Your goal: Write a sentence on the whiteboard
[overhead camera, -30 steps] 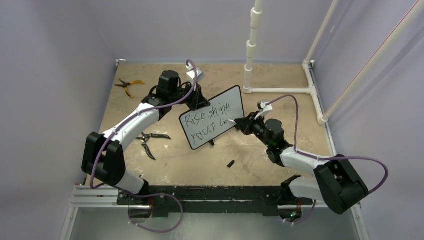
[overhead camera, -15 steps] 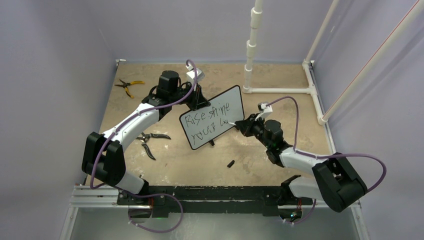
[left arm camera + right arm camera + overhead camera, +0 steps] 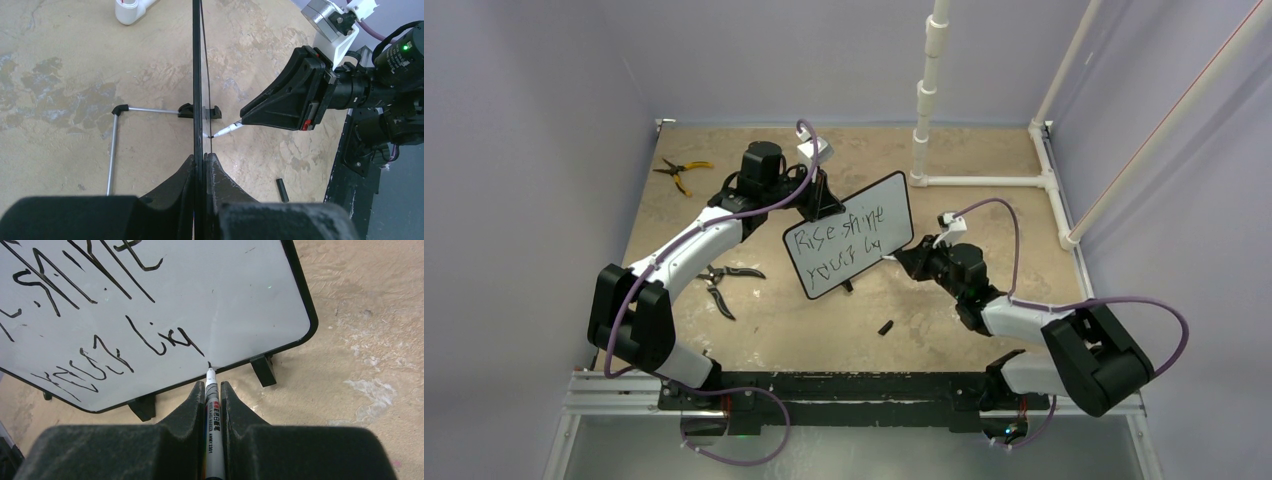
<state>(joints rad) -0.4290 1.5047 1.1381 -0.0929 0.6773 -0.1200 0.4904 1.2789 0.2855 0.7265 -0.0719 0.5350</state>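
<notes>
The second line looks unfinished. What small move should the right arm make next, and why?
Probably lift the marker and shift it up and onward along the line to start the next letter: its tip sits near the whiteboard's bottom frame at the end of the sentence's last stroke, bare board lies beyond it, and the left gripper clamps the board.

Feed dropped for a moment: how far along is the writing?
Done: the lettering's top line and most of the second. In hand: right tool grips the marker, tip at the board after the last stroke; left tool clamps the board's edge. Left: the last word looks unfinished.
</notes>
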